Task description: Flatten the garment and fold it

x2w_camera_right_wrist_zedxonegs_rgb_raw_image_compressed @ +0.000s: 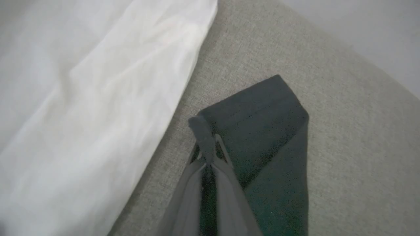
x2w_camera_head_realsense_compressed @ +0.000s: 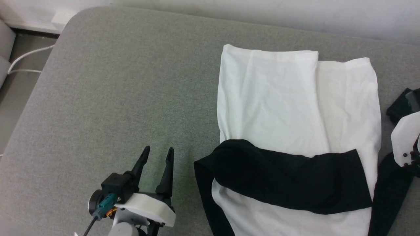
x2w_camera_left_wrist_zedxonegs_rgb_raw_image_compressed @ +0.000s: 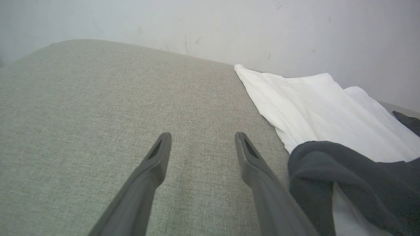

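A grey fabric-covered surface (x2w_camera_head_realsense_compressed: 115,98) spreads across the head view. The garment (x2w_camera_head_realsense_compressed: 279,108) lies on its right half, its white body spread fairly flat with light creases. 1 black sleeve (x2w_camera_head_realsense_compressed: 288,177) is laid crosswise over the lower part of the body. The other sleeve (x2w_camera_right_wrist_zedxonegs_rgb_raw_image_compressed: 262,131) lies on the grey cloth near the white edge, on the robot's right. The right gripper (x2w_camera_right_wrist_zedxonegs_rgb_raw_image_compressed: 206,141) has its jaws closed tight on a small pinch of that sleeve's edge (a nub of dark cloth pokes up between the tips). The left gripper (x2w_camera_head_realsense_compressed: 158,150) hovers over bare grey fabric to the left of the garment, jaws spread wide and holding nothing.

The garment looks thin, light and limp. It should drape and trail from any pinch rather than keep its shape, and the weave of the surface may drag at it. A hold near a cuff, a shoulder seam or a hem corner would likely carry a whole edge along, while a grip mid-panel would only bunch it.

No brand, label or writing can be read on the garment, the surface or either gripper.
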You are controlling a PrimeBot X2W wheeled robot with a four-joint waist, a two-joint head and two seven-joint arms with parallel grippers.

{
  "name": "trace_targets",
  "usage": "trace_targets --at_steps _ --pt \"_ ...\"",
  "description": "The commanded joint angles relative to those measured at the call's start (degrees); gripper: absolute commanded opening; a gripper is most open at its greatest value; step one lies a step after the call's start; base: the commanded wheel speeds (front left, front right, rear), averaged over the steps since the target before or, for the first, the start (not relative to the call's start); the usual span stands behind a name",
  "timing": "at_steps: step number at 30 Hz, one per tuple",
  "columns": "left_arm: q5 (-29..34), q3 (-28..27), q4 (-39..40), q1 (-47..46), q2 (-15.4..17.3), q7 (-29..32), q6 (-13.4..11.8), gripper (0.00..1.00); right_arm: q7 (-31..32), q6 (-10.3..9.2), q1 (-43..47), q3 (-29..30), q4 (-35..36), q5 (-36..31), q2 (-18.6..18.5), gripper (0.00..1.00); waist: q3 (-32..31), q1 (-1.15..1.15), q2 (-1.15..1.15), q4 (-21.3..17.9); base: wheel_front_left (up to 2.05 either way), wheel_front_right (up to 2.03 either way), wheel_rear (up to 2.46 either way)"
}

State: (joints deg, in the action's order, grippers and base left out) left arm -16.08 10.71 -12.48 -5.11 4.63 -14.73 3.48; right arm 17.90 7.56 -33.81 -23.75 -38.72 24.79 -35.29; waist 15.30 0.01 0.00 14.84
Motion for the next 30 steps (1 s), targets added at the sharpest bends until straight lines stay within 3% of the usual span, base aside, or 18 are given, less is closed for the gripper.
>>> trace_targets --at_steps 1,10,18,24,30 --pt "0.57 -0.36 -0.33 0.21 0.07 -0.27 0.33 1.0 -2.07 -0.08 0.94 1.67 -1.28 1.17 0.99 0.0 -2.34 -0.01 0.0 -1.52 0.0 0.0 0.0" --pt "0.67 -1.06 -0.5 2.56 0.72 -0.27 0.45 1.0 -9.36 -0.08 1.49 10.85 1.89 5.19 2.35 0.0 -8.13 -0.01 0.0 -4.86 0.0 0.0 0.0" --pt "0.54 -1.78 0.21 4.68 1.16 -0.27 0.02 1.0 -10.01 -0.08 6.45 18.67 15.22 8.5 5.2 0.0 -11.78 -0.01 0.0 -6.87 0.0 0.0 0.0" --pt "0.22 -2.44 1.23 6.05 1.74 -0.27 -0.17 1.0 -5.88 -0.08 12.57 21.22 30.59 8.01 10.45 0.0 -12.89 -0.01 0.0 -6.49 0.0 0.0 0.0" --pt "-0.16 -2.36 1.22 6.68 1.99 -0.27 -0.09 1.0 -0.95 -0.08 16.99 18.73 41.95 5.19 17.83 0.0 -12.99 -0.01 0.0 -4.45 0.0 0.0 0.0"
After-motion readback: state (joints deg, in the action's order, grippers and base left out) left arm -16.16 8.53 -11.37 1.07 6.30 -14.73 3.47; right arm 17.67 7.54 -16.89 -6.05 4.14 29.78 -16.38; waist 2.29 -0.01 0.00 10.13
